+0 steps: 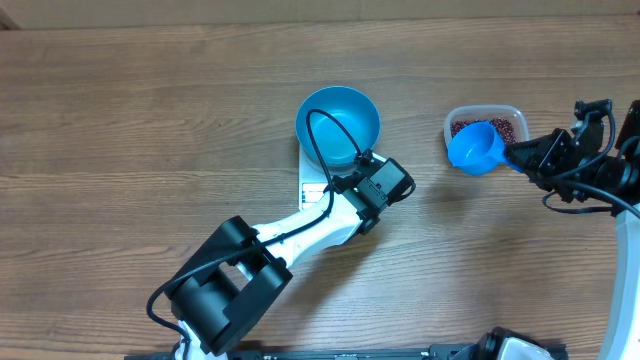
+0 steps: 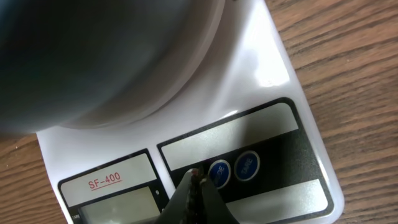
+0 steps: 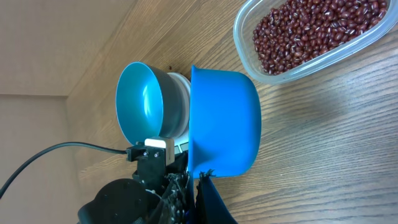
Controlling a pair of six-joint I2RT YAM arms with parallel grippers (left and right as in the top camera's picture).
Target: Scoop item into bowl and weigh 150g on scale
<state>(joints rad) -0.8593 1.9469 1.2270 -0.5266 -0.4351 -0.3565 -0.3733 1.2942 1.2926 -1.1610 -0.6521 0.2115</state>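
**Left tool** point(image 2: 196, 179): clenched, nothing betw. the fingers. Tips come down at bottom ctr of the left wrist view, on the dark control strip of the scale point(image 2: 273, 62), just beside the left of two round blue btns point(image 2: 219, 172). Contact w/ strip: cannot tell.

**Right tool** point(image 1: 522, 157): clenched on the handle of a small blue scoop point(image 1: 476, 148), right of ctr in the overhead view. Scoop cup faces up, inside looks bare. Its rim overlaps the lower left edge of the tub point(image 1: 512, 112); touching or above it: cannot tell.

**Item:** red-brown beans point(image 3: 311, 31) all lie in the clear tub, upper right of the right wrist view.

**Bowl** point(image 1: 338, 122): sits on the scale platform, upper ctr of the overhead view, interior shows plain blue, no beans seen in it.

**Scale:** flat on the desk point(image 1: 120, 120), white, label "SF-400" point(image 2: 104, 181) at lower left of the left wrist view. Display point(image 2: 118, 208) cut by the frame edge, reading not legible.

Bowl and tub stand apart on the desk, tub to the right in the overhead view.
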